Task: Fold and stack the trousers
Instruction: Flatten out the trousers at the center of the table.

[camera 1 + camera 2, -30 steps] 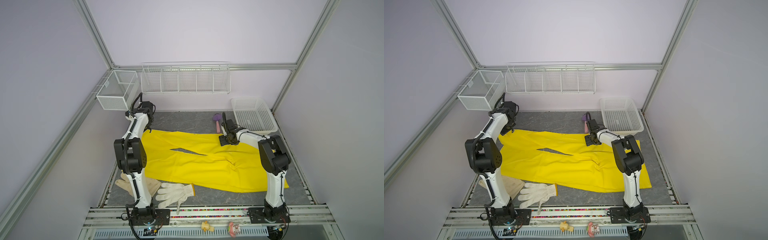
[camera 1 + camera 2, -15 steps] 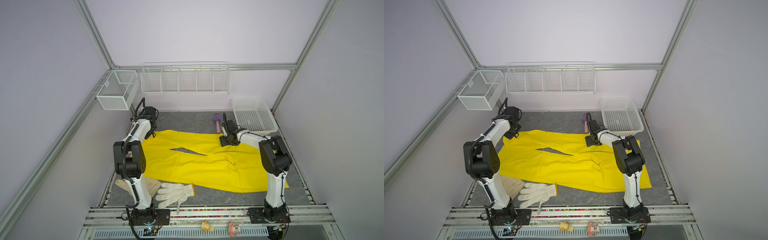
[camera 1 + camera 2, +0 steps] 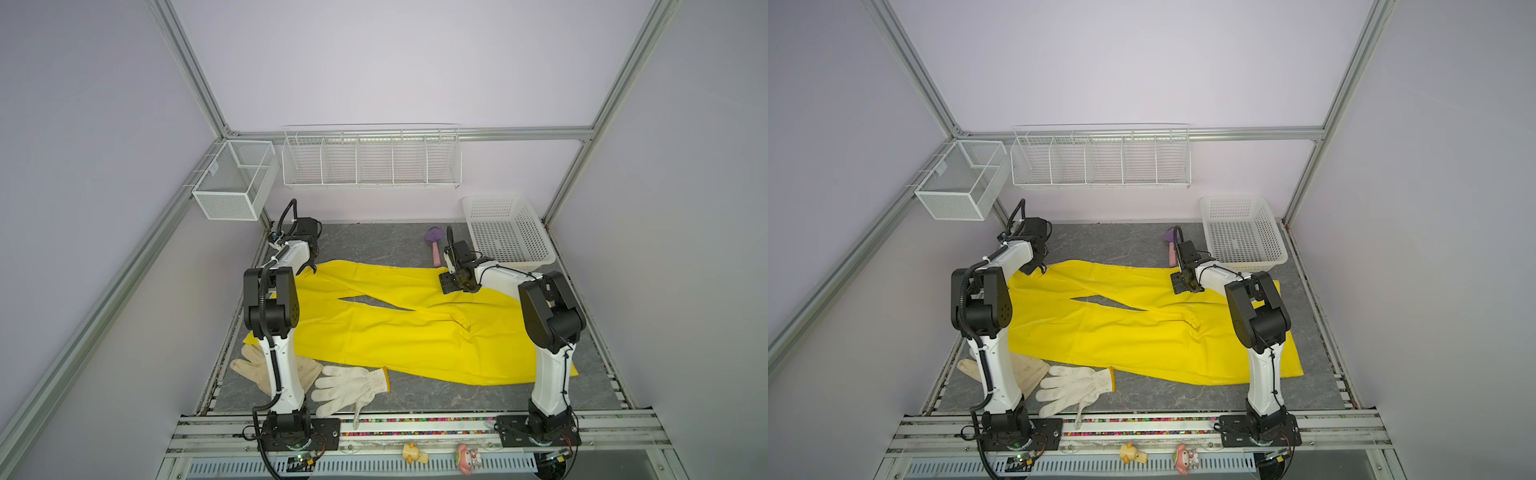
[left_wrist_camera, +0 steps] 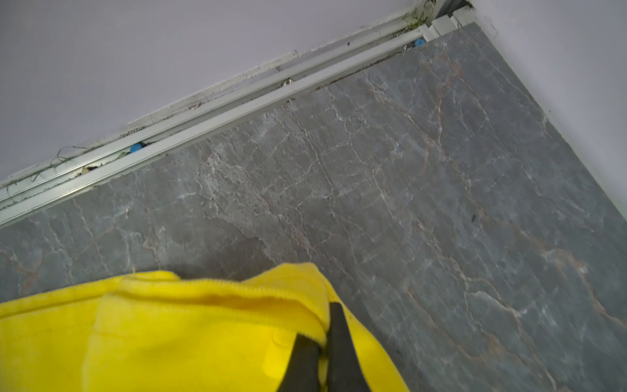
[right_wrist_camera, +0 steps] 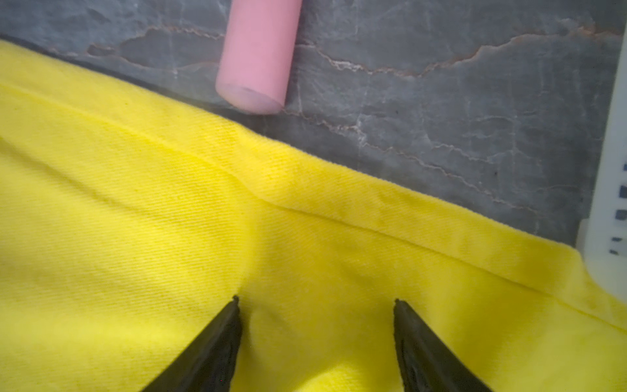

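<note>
Top views both show the trousers spread flat under the left gripper, clenched on a hem corner, which should wait to lift until the right gripper, jaws apart on cloth just behind the edge, pinches too.

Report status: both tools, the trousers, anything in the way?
Left tool shut on trousers hem. Right tool open, tips at their far edge. Trousers spread out, unfolded. Pink handle beside that edge; knitted glove by the near edge.

A knitted glove lies beside a cream glove in front; a white basket and a pink-handled tool sit behind.
</note>
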